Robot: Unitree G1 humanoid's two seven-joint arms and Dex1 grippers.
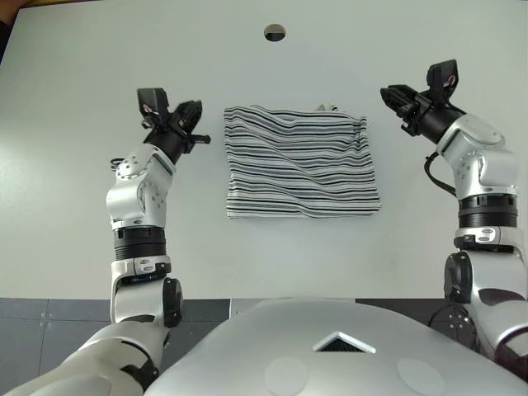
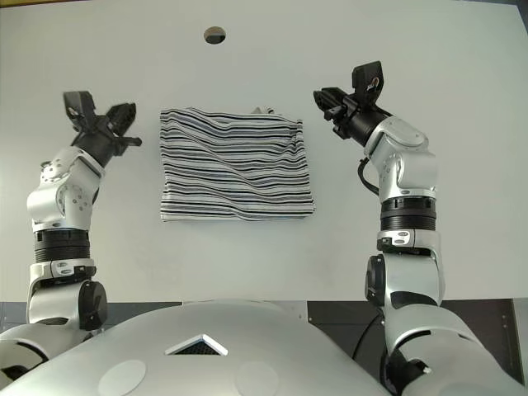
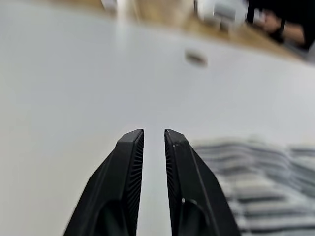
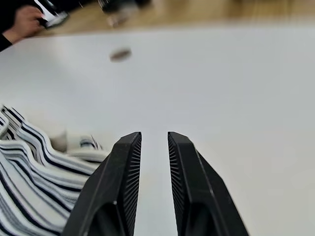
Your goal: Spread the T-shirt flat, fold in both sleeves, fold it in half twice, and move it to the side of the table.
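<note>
I am seeing the striped T-shirt (image 1: 301,162) lying near the middle of the white table (image 1: 91,58), already folded into a compact, almost square packet with black and white bands running across it. Its surface is rippling a little, and the edge toward the robot is lying fairly straight, while a small piece of fabric is sticking out at the far edge. The left gripper (image 3: 154,133) is hanging above the table just beside the left edge of the packet, not touching the cloth. Its two ribbed fingers (image 3: 129,167) are standing close together, with only a thin slit between them, and they are clamping nothing. The right gripper (image 4: 154,135) is hanging in the same way near the far right corner of the shirt, also apart from it. Its fingers (image 4: 125,169) are nearly together as well and holding nothing, and through the slit I am seeing bare table. A round grommet hole (image 1: 275,33) is sitting in the table well beyond the shirt, toward the far edge.
</note>
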